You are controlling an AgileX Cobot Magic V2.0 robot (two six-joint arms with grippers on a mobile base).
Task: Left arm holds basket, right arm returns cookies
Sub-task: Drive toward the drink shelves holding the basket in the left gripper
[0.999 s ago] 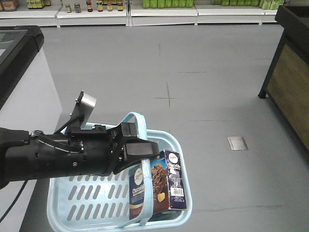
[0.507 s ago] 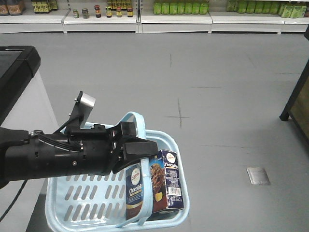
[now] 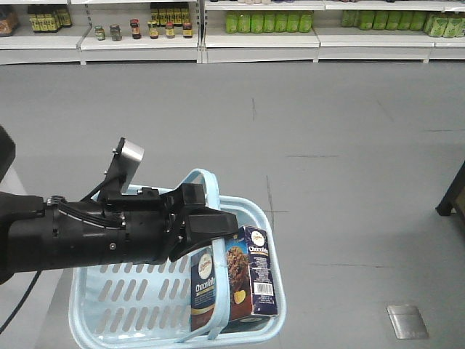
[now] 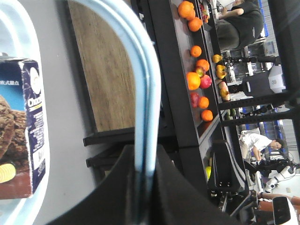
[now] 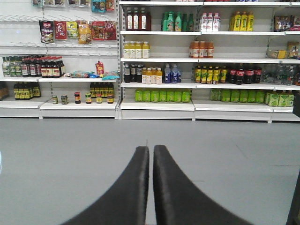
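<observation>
Aisle run: the left arm (image 3: 80, 240) carries a light blue shopping basket (image 3: 109, 294) off the grey shop floor. The left gripper (image 4: 143, 161) is pinched on the hoop handle (image 4: 149, 89), one finger (image 4: 123, 183) on each side of the strap, so the basket hangs level beneath them. The Chocofello cookie box (image 3: 243, 280) stands upright inside the basket, just below and beyond the left fingertips. It sits against the end wall, with the handle crossing its front. The right gripper (image 5: 151, 149) is empty. Its fingers (image 5: 133, 187) are pressed almost together, with only a sliver between them, and point at the drinks shelves (image 5: 159, 105) well ahead. The return appears not yet begun. That gripper would need to spread before it could take the box.
</observation>
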